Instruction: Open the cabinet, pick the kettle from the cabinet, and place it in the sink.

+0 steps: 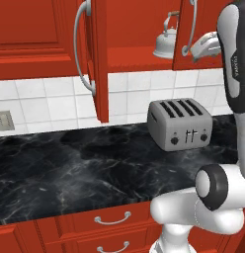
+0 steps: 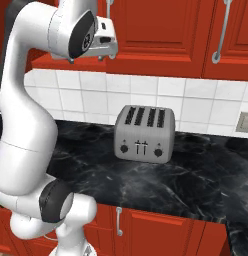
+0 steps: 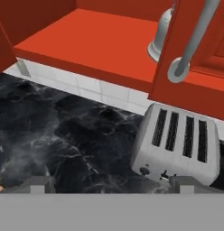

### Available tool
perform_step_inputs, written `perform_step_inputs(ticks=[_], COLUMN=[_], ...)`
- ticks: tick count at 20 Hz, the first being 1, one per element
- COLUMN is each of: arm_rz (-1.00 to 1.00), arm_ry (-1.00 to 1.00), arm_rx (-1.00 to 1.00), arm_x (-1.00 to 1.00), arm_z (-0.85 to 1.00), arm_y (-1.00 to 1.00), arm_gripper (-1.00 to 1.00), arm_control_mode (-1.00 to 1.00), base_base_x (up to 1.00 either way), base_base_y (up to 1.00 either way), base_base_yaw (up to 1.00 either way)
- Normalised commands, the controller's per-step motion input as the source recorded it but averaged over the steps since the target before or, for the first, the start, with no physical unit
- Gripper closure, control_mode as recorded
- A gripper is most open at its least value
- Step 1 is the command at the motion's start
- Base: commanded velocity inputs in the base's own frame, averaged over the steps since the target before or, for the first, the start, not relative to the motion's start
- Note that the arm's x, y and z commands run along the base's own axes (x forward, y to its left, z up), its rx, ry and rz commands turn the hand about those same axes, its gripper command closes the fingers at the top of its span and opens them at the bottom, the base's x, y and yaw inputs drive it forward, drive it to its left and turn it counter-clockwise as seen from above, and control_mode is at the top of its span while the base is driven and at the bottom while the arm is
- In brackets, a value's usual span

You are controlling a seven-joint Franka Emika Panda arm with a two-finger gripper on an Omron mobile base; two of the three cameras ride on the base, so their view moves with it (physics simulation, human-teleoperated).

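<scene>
The red cabinet (image 1: 139, 29) has its left door (image 1: 99, 64) swung wide, edge-on to me, and its right door (image 1: 183, 34) closed. On the shelf (image 3: 86, 45) stands the silvery kettle (image 1: 166, 43), upright, with its arched handle up. In the hand view the kettle (image 3: 160, 38) is half hidden behind the right door and its curved silver handle (image 3: 191, 45). My gripper (image 1: 197, 52) hovers in front of that door, at shelf height, apart from the kettle. Its jaws are open and empty, with the fingertips (image 3: 39, 184) wide apart. The sink is out of view.
A boxy silver toaster (image 1: 180, 123) sits on the black marble counter (image 1: 70, 168) under the cabinet's right door. White tiles and a wall outlet (image 1: 3, 120) back the counter. Red drawers with short silver pulls (image 1: 112, 218) run below its front edge.
</scene>
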Motion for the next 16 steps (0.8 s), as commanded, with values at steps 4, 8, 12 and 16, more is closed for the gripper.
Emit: perform_step_inputs(ticks=[4, 8, 12, 16], arm_rz=[-0.24, -0.25, -0.21, -0.19], arm_ry=[-0.04, -0.03, -0.02, -0.01], arm_rx=[-0.03, 0.0, 0.0, 0.01], arm_x=[0.3, 0.37, 0.43, 0.44], arm_z=[0.07, 0.05, 0.02, 0.02], arm_y=[-0.11, -0.07, -0.06, -0.09], arm_gripper=[-1.0, -1.0, -1.0, -1.0], arm_control_mode=[-1.0, -1.0, -1.0, -1.0], base_base_x=[0.0, 0.0, 0.0, 0.0], base_base_y=[0.0, 0.0, 0.0, 0.0], base_base_yaw=[0.0, 0.0, 0.0, 0.0])
